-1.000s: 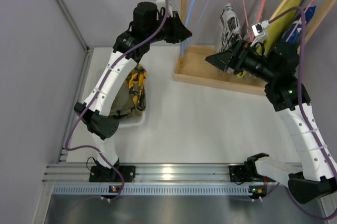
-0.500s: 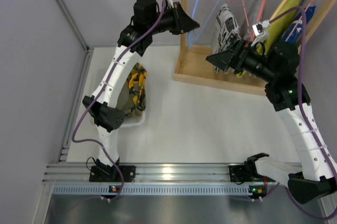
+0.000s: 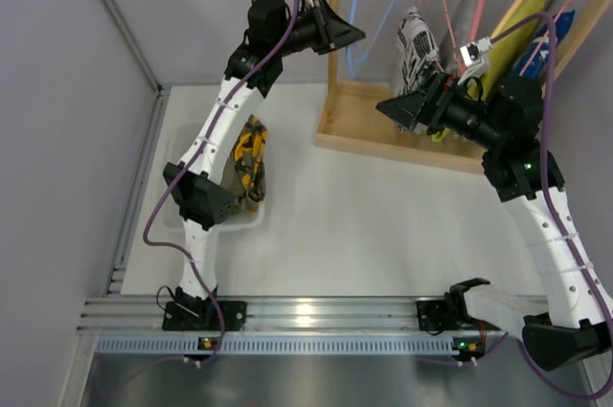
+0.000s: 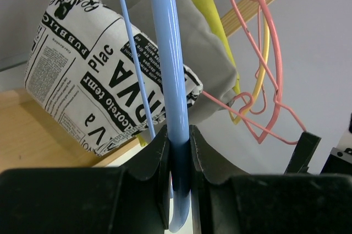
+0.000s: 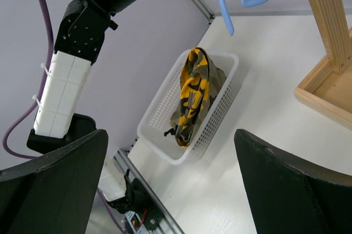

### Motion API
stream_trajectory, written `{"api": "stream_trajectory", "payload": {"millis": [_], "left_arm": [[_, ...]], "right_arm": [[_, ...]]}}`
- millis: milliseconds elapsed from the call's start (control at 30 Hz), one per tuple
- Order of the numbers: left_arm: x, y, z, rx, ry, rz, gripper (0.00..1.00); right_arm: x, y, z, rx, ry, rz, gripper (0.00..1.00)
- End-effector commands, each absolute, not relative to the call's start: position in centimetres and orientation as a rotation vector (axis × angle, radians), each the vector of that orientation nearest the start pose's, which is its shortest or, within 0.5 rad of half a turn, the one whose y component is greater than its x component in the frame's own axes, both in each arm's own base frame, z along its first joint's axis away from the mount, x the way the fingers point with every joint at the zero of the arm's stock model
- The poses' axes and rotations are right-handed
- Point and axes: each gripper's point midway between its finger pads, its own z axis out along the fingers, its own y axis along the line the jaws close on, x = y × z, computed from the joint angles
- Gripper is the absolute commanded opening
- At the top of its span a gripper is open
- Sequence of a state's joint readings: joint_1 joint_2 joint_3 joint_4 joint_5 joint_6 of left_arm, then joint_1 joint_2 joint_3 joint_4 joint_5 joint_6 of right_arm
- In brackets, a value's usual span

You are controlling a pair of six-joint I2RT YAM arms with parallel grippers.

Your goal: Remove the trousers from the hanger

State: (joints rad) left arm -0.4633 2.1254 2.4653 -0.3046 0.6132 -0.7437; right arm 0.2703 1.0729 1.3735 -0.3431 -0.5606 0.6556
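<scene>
The trousers (image 3: 250, 156), olive and brown with yellow patches, lie bunched in a white basket (image 3: 241, 223) on the table's left; they also show in the right wrist view (image 5: 192, 97). My left gripper (image 3: 352, 37) is raised beside the wooden rack and shut on the light blue hanger (image 3: 361, 0), which is bare. In the left wrist view the hanger's bar (image 4: 168, 52) runs up from between the jaws of the left gripper (image 4: 179, 159). My right gripper (image 3: 400, 108) is open and empty, right of the rack's post; it also shows in the right wrist view (image 5: 170, 190).
A wooden rack with post (image 3: 334, 24) and base (image 3: 378, 129) stands at the back. On its rail hang pink hangers (image 4: 267, 52), a black-and-white printed garment (image 3: 418, 43) and a lime-green garment (image 3: 512, 29). A grey wall is on the left.
My left arm has lifted and swung right, carrying the blue hanger up towards the rack's rail. The right arm has hardly moved. The trousers stay in the basket.
</scene>
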Motion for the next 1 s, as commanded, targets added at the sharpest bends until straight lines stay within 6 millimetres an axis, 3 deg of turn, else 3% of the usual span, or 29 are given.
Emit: {"api": "stream_trajectory", "payload": {"millis": [0, 67, 167, 333, 500, 633, 800, 833, 867, 933, 967], "left_arm": [[45.3, -36.1, 50.1, 0.325, 1.52, -1.422, 0.0], [45.4, -36.2, 49.5, 0.32, 1.536, -1.424, 0.0], [45.3, -35.9, 49.2, 0.31, 1.556, -1.412, 0.18], [44.6, -34.4, 48.7, 0.293, 1.599, -1.383, 0.36], [42.6, -32.5, 48.5, 0.323, 1.605, -1.311, 0.56], [40.2, -31.0, 50.3, 0.346, 1.563, -1.266, 0.74], [38.5, -28.7, 49.7, 0.343, 1.581, -1.144, 0.99], [37.5, -28.0, 50.6, 0.348, 1.56, -1.122, 0.99], [37.5, -27.6, 49.4, 0.341, 1.588, -1.103, 0.99], [36.8, -26.1, 49.5, 0.332, 1.583, -1.063, 0.99], [37.0, -25.5, 48.3, 0.323, 1.613, -1.044, 0.99]], "right_arm": [[27.2, 19.0, 44.5, -0.151, 1.679, 1.135, 0.99], [27.2, 19.0, 44.5, -0.151, 1.679, 1.135, 0.99], [27.2, 18.9, 44.7, -0.159, 1.673, 1.123, 0.99], [27.0, 18.5, 45.1, -0.171, 1.668, 1.094, 0.99], [26.9, 17.8, 46.5, -0.178, 1.631, 1.06, 0.99], [26.4, 17.2, 47.2, -0.176, 1.612, 1.043, 0.99], [25.7, 16.3, 47.8, -0.182, 1.595, 0.998, 0.99], [25.6, 16.1, 47.9, -0.185, 1.595, 0.985, 0.99], [25.4, 15.9, 47.8, -0.193, 1.599, 0.967, 0.99], [25.3, 15.4, 48.1, -0.206, 1.592, 0.928, 1.0], [25.2, 15.3, 47.8, -0.205, 1.607, 0.918, 0.99]]}}
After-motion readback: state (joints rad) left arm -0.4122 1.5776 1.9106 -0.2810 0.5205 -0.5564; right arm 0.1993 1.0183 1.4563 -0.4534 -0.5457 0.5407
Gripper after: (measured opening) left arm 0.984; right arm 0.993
